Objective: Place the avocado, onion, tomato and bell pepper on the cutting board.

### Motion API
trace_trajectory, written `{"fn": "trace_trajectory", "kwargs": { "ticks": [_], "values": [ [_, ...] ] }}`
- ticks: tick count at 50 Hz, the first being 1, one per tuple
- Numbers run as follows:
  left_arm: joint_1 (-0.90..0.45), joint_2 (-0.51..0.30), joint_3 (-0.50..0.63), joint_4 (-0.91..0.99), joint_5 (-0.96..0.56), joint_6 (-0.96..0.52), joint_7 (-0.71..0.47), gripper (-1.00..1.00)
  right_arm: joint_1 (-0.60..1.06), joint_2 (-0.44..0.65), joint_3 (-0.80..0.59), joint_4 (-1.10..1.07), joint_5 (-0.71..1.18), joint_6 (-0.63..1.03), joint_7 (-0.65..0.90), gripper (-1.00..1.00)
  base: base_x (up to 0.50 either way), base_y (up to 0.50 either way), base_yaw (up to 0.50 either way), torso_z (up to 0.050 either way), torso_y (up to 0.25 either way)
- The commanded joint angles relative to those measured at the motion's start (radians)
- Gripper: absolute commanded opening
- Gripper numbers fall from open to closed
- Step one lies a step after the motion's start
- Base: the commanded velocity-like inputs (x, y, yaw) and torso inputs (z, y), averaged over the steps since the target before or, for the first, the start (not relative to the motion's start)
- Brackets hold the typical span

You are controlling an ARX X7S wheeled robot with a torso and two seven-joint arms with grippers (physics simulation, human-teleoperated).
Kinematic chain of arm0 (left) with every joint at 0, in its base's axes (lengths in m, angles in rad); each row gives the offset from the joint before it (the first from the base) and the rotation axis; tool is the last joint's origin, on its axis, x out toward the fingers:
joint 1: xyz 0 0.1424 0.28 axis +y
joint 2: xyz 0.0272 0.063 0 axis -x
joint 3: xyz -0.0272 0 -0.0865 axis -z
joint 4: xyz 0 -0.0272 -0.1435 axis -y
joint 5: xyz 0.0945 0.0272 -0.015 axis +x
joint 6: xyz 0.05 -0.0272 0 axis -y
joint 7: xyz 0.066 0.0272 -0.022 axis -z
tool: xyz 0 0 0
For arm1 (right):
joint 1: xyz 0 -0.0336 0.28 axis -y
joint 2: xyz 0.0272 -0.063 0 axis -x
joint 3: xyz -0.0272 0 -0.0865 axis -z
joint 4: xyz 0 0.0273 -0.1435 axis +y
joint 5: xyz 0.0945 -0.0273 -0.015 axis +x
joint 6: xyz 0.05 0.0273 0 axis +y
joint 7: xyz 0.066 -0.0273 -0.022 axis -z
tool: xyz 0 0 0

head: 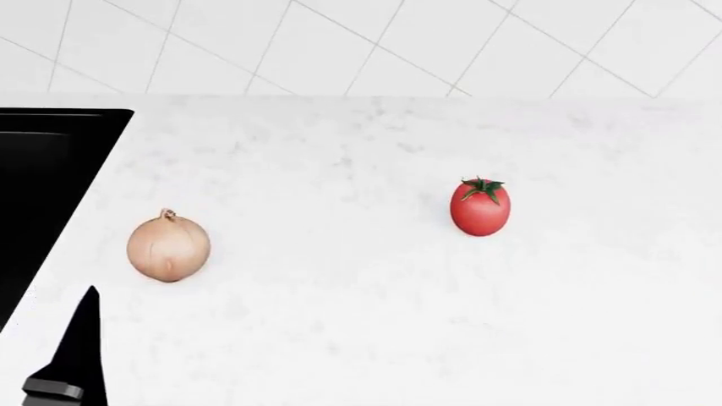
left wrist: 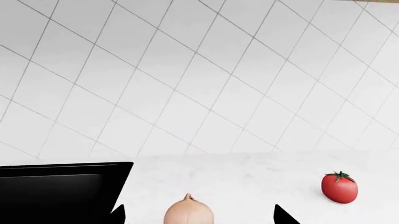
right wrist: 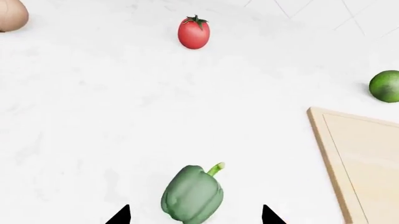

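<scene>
Though nothing bears writing, onion (head: 168,246), tomato (head: 479,207)

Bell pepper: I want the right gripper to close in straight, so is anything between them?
Nothing visible. In the right wrist view the bell pepper lies on bare countertop just ahead of the open right gripper, between its fingertips.

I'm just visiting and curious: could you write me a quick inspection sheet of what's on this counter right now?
Surface: white marbled counter.
Job's things: onion, tomato, bell pepper and avocado all lie on the counter; cutting board, the visible part bare.
Clutter: nothing seen.
End effectors: left end effector open short of the onion; right end effector open astride the bell pepper.
Cables: nothing seen.
Surroundings: white tiled wall; black recess at the counter's left.
</scene>
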Motion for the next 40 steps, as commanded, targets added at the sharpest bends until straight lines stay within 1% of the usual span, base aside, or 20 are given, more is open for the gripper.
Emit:
{"fn": "trace_trajectory", "kwargs": {
  "ticks": [1,5,10,21,29,33,37,40],
  "values": [
    [-0.007,-0.017,-0.010,0.020,-0.031,-0.021,-0.028,1.00,0.103,-0.048,-0.282,0.001,-0.191,-0.075,0.000,1.00,0.00,0.00,0.00,0.000,0.000],
    [-0.008,-0.022,-0.010,0.025,-0.035,-0.024,-0.033,1.00,0.128,-0.071,-0.334,0.016,-0.241,-0.072,-0.018,1.00,0.00,0.00,0.00,0.000,0.000],
    [0.017,-0.040,-0.023,0.032,-0.039,-0.015,-0.033,1.00,0.023,-0.118,-0.274,0.059,-0.365,-0.018,-0.094,1.00,0.00,0.00,0.00,0.000,0.000],
    [0.026,-0.070,-0.043,0.050,-0.075,-0.024,-0.054,1.00,-0.050,-0.116,-0.254,0.106,-0.442,-0.037,-0.052,1.00,0.00,0.00,0.00,0.000,0.000],
    [0.041,-0.080,-0.044,0.061,-0.082,-0.018,-0.061,1.00,-0.023,-0.139,-0.309,0.104,-0.447,-0.033,-0.065,1.00,0.00,0.00,0.00,0.000,0.000],
    [0.041,-0.084,-0.042,0.067,-0.089,-0.020,-0.068,1.00,-0.027,-0.156,-0.314,0.118,-0.480,-0.022,-0.096,1.00,0.00,0.00,0.00,0.000,0.000],
    [0.043,-0.086,-0.038,0.070,-0.091,-0.020,-0.073,1.00,-0.071,-0.164,-0.278,0.146,-0.539,-0.007,-0.157,1.00,0.00,0.00,0.00,0.000,0.000],
    [0.043,-0.085,-0.031,0.074,-0.090,-0.021,-0.079,1.00,-0.071,-0.171,-0.277,0.167,-0.572,0.004,-0.185,1.00,0.00,0.00,0.00,0.000,0.000]
  ]
}}
